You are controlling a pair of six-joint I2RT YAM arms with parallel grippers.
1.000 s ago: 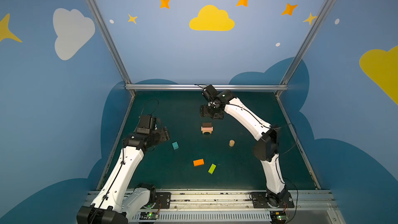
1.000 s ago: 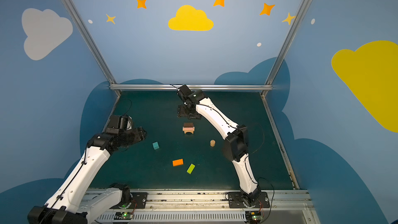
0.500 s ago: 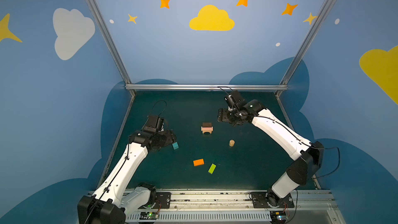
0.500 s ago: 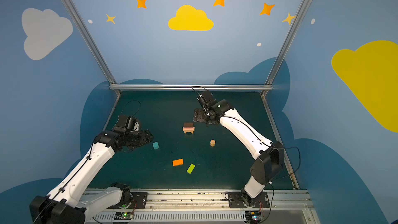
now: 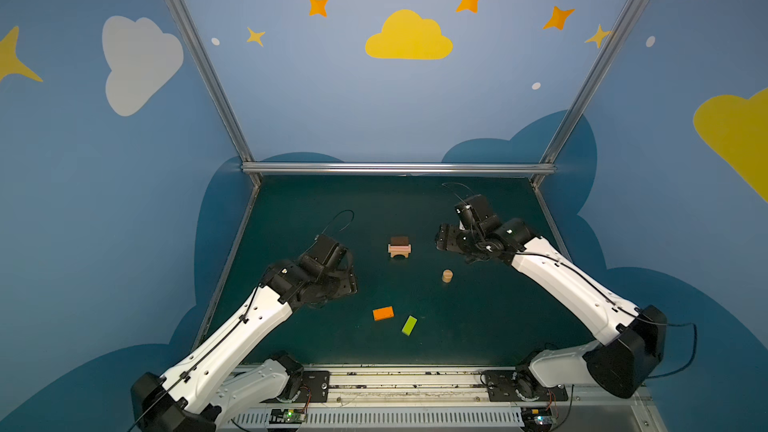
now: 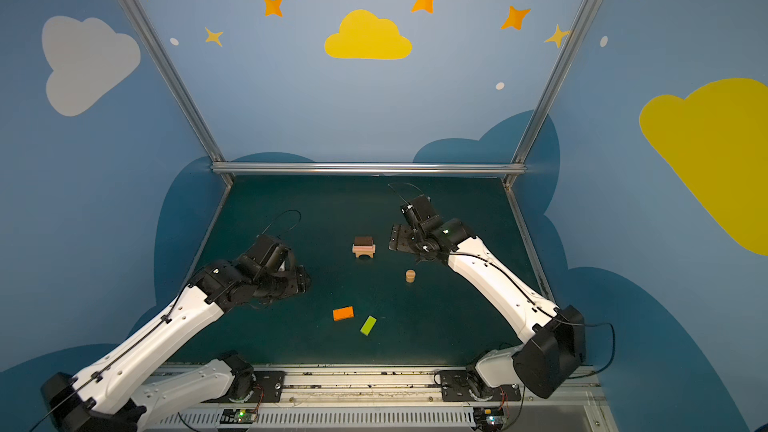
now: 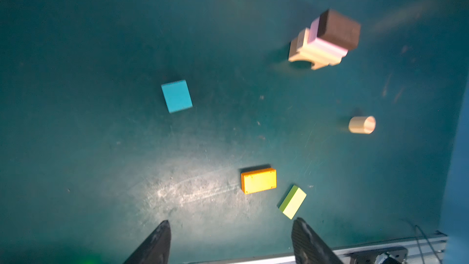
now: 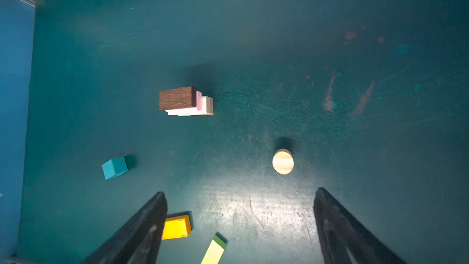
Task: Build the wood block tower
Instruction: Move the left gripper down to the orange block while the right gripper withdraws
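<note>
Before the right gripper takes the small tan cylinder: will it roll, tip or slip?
The cylinder stands on its flat end, so it probably sits stable. Knocked over, its round side would likely roll. Flat jaws touch that curved wood only narrowly, so it might twist.

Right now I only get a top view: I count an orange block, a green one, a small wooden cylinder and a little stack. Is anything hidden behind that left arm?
Observer: Yes. A teal cube sits on the mat. Both wrist views show it, but the left arm covers it in yours.
Operator: Is the left claw holding something?
Observer: No. The left wrist view shows the left gripper open, with nothing in it.
Operator: And the right claw?
Observer: Empty too. The right gripper stands wide open, and the tan cylinder stands clear of it, untouched.
</note>
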